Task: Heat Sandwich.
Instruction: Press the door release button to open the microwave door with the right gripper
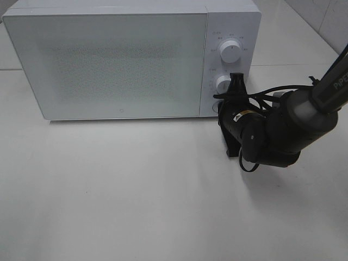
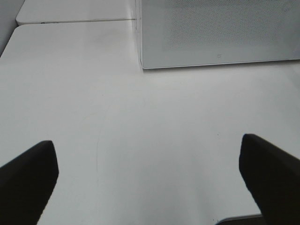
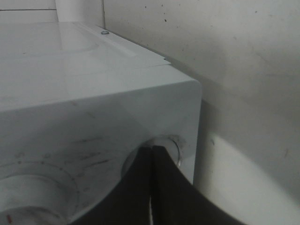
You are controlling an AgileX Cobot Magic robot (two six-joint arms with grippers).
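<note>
The sandwich is out of view. A white microwave [image 1: 109, 60] stands at the back of the table with its door closed. My right gripper [image 1: 237, 81] is shut, with nothing between its fingers, and its tips are against the control panel beside the lower knob [image 1: 223, 83]. The right wrist view shows the closed tips [image 3: 152, 151] touching a small round button [image 3: 169, 143] near the panel's corner. My left gripper [image 2: 150, 180] is open and empty, hanging over bare table in front of the microwave [image 2: 215, 33]. It does not show in the exterior high view.
The upper knob [image 1: 231, 51] sits above the lower one on the panel. The right arm [image 1: 283, 130] and its cable lie across the table at the right. Open table lies beside the microwave's right side.
</note>
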